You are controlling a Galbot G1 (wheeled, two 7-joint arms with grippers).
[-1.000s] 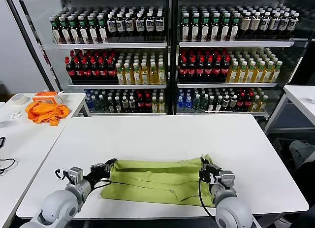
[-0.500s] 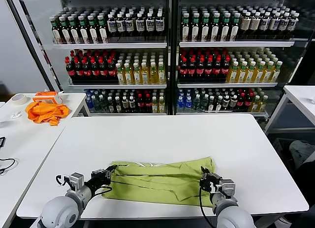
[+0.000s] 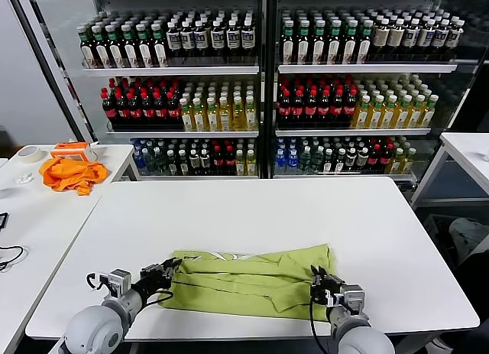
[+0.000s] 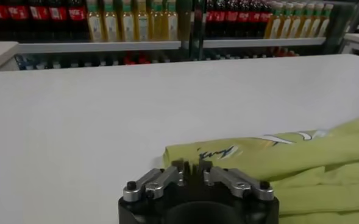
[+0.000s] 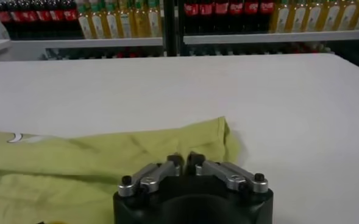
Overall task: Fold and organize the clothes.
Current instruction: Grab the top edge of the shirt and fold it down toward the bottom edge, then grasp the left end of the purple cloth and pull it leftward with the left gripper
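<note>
The clothes are one light yellow-green shirt (image 3: 252,281), folded into a long band near the front edge of the white table (image 3: 252,212). My left gripper (image 3: 170,268) sits low at the shirt's left end. In the left wrist view the shirt (image 4: 289,158) lies just beyond that gripper (image 4: 191,167), whose fingers stand a little apart with nothing clearly pinched. My right gripper (image 3: 317,281) is at the shirt's right end. In the right wrist view this gripper (image 5: 184,161) shows a narrow gap over the shirt (image 5: 106,158).
Bright orange cloth (image 3: 72,173) and a tape roll (image 3: 29,154) lie on the side table (image 3: 38,224) to the left. Another white table (image 3: 470,151) stands at the right. A cooler of bottles (image 3: 260,86) fills the back.
Both grippers drew back toward the table's front edge and lower. The shirt stayed in a folded band of about the same width. The fingers of both have parted slightly.
</note>
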